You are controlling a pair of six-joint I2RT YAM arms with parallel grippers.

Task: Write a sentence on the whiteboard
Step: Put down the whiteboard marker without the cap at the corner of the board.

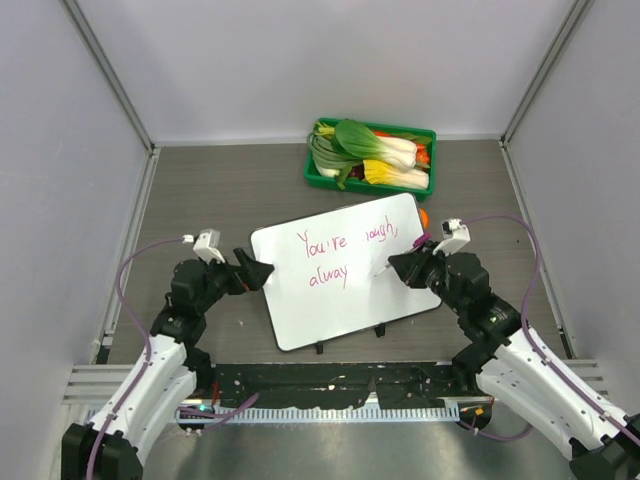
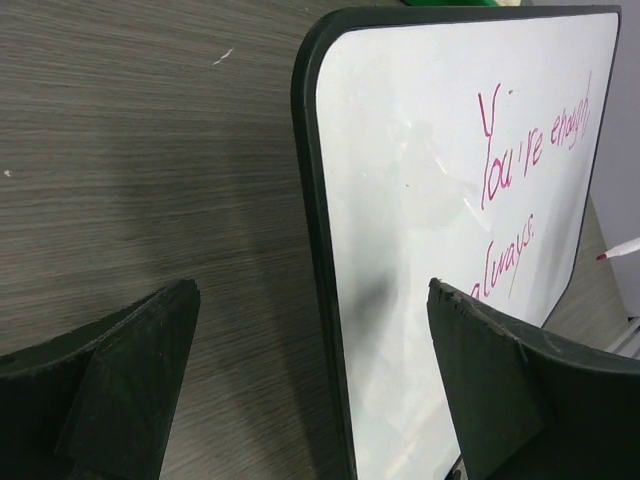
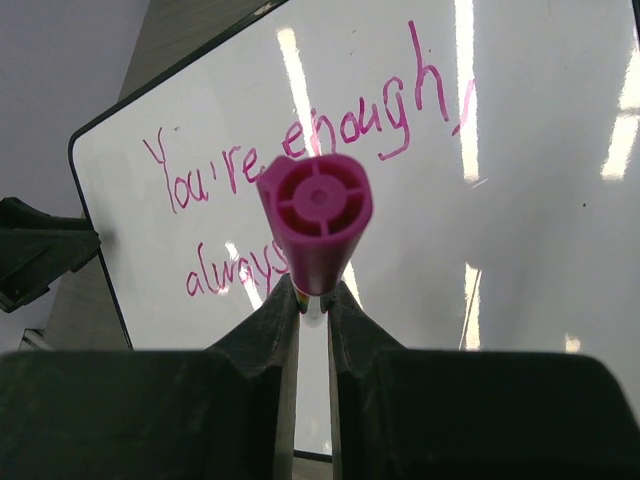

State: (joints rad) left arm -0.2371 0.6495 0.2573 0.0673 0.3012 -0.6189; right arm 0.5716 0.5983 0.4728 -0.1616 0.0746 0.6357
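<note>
The whiteboard [image 1: 350, 300] lies tilted on the dark table between both arms. Pink cursive on it, the sentence [image 1: 340, 250], reads "You're enough, always". My left gripper [image 1: 255, 270] is open at the board's left edge. In the left wrist view its fingers [image 2: 150, 350] straddle the black rim of the whiteboard [image 2: 420, 200], touching nothing, and the sentence [image 2: 530, 160] shows beyond. My right gripper [image 1: 402, 265] is shut on a pink marker [image 3: 316, 215] over the board's right half. The marker's tip [image 2: 622, 248] hovers just right of the word "always" in the sentence [image 3: 300, 150].
A green tray [image 1: 312, 172] of leafy vegetables stands behind the board. A small orange thing [image 1: 424, 217] peeks out at the board's far right corner. Grey walls close in the table on three sides. A metal rail [image 1: 340, 400] runs along the near edge.
</note>
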